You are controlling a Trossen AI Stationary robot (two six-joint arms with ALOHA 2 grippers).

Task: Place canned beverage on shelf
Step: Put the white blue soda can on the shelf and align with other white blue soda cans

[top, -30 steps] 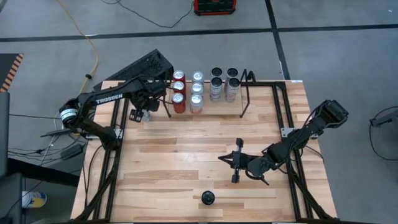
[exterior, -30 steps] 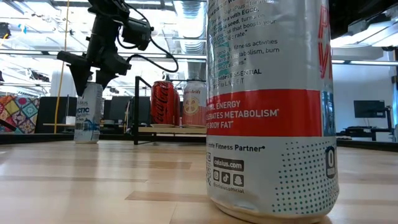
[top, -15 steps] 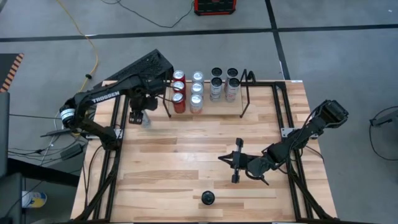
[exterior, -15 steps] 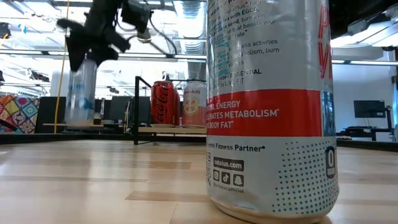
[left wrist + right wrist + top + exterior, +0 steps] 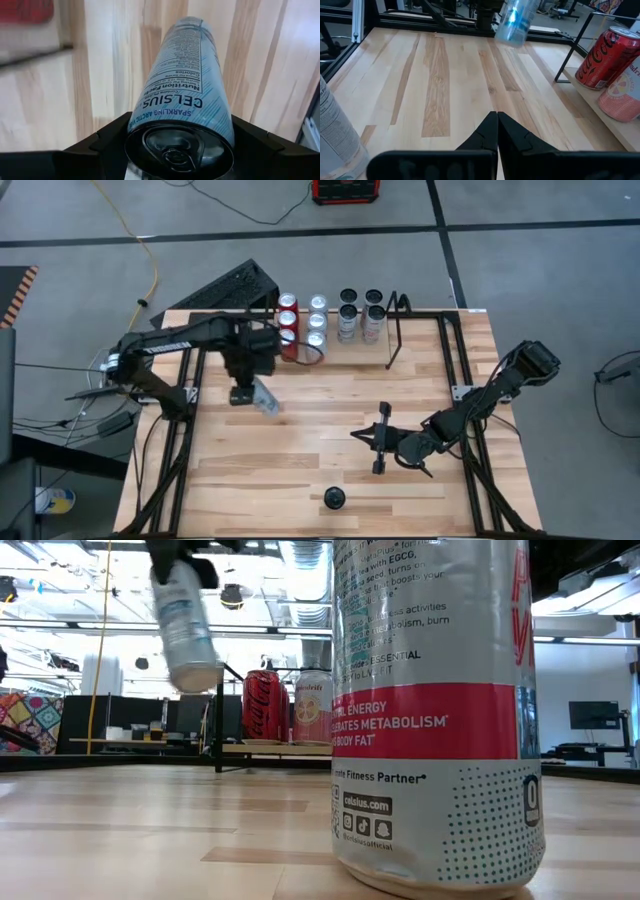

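My left gripper point(image 5: 250, 388) is clamped on a pale blue Celsius can point(image 5: 264, 399), fingers pressing its top end from both sides, and I hold it lifted off the wooden table point(image 5: 300, 440), over the left part of the board and just nearer than the shelf's left end. The can hangs tilted, its bottom swung out to the right and toward the near edge. From table height it shows high in the air point(image 5: 185, 625), slanted, with clear space under it. My wrist camera looks straight down its length: the pull-tab lid close to me, the label point(image 5: 175, 102) running away toward the planks.

The shelf point(image 5: 395, 330) is the low black wire rack along the far edge of the table. On it stand red cola cans point(image 5: 288, 320) at the left, pale cans point(image 5: 317, 320) beside them, then dark-topped cans point(image 5: 360, 315) toward the right end bracket. The can I hold is not on it; it floats near the rack's left bracket, apart from the red cans.

My right gripper point(image 5: 383, 438) rests low over the right-centre of the table, well apart from the shelf, its fingers point(image 5: 490, 135) pressed together on nothing. Another Celsius can point(image 5: 334, 498) stands upright alone by the near edge, filling the table-height view point(image 5: 435, 710)
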